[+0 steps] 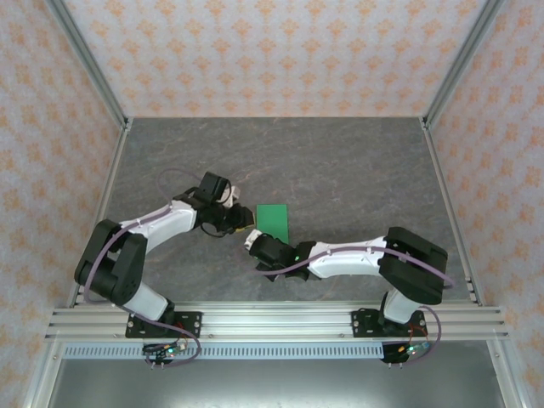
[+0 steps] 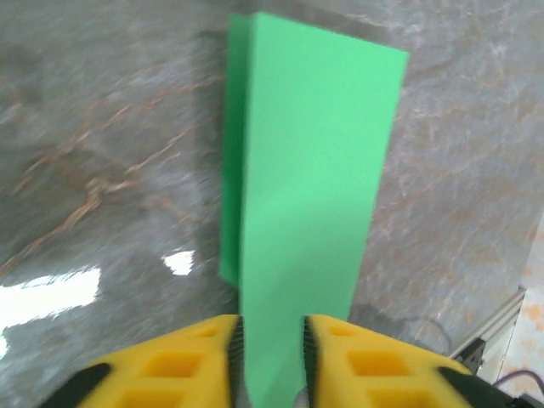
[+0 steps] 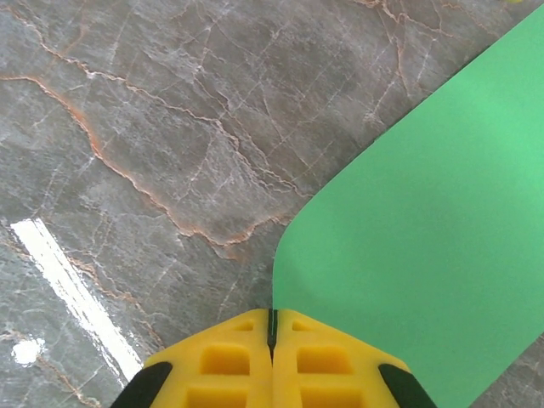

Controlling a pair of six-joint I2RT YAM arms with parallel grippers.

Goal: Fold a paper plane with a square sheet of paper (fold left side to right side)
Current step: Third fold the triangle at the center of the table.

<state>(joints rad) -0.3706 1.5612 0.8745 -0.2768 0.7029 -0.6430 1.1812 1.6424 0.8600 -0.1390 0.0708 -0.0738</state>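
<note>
Fingers of the right gripper, yellow and ribbed, are pressed tight together, and the edge of the square sheet of paper is caught in the seam between them. From there the bright green paper bows up and away in a rounded curve.

The left gripper has its yellow fingers a little apart, with the sheet's near end lying in the gap. I cannot tell whether they press on it. Seen from that wrist, the paper is doubled over, a narrow strip of the lower layer showing along its left side.

From above, the sheet lies near the middle of the grey marbled tabletop. One gripper is at its left edge and the other at its near left corner.
</note>
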